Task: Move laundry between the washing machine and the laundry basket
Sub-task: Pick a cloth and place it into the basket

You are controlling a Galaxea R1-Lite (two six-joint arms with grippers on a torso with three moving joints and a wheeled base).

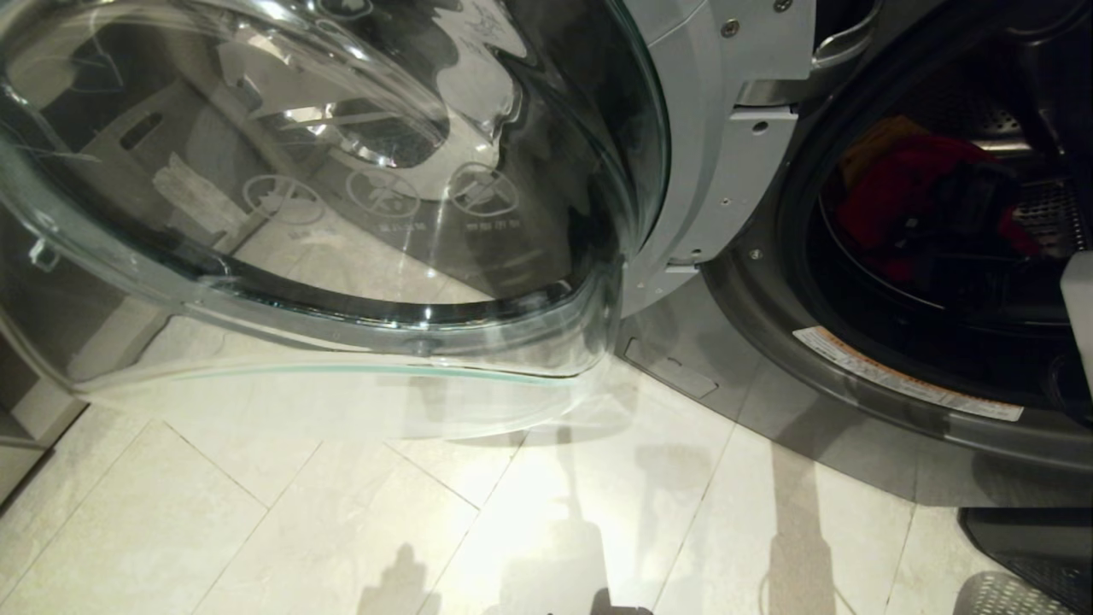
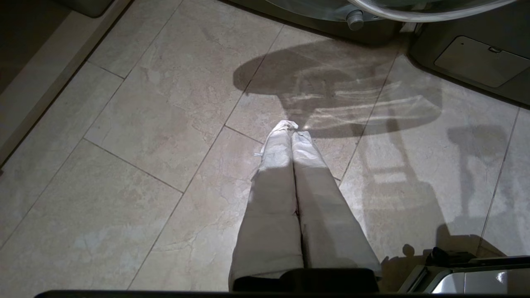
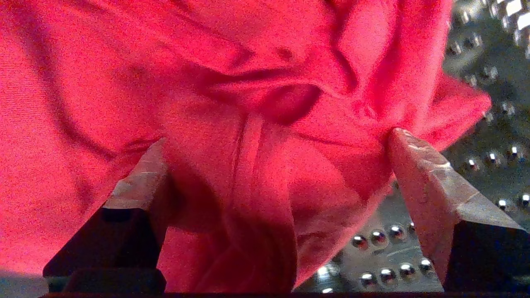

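The washing machine [image 1: 768,342] stands with its round glass door [image 1: 341,213] swung open to the left. Inside the drum lies the laundry: a red-pink garment [image 1: 905,196] with a yellow-orange one [image 1: 879,141] behind it. My right gripper [image 3: 277,138] is deep in the drum and open. Its two fingers [image 3: 430,186] stand wide apart, their tips against the red-pink garment [image 3: 248,82], and a fold of it bulges between them. The perforated steel drum [image 3: 393,256] shows beneath. My left gripper [image 2: 293,128] hangs shut and empty over the floor tiles. A corner of the laundry basket [image 1: 1008,595] shows at bottom right.
The open door takes up the whole left and middle of the head view, low over the pale tiled floor [image 1: 341,530]. The door's lower rim [image 2: 414,12] is just ahead of the parked left arm. A baseboard edge [image 1: 26,427] runs at far left.
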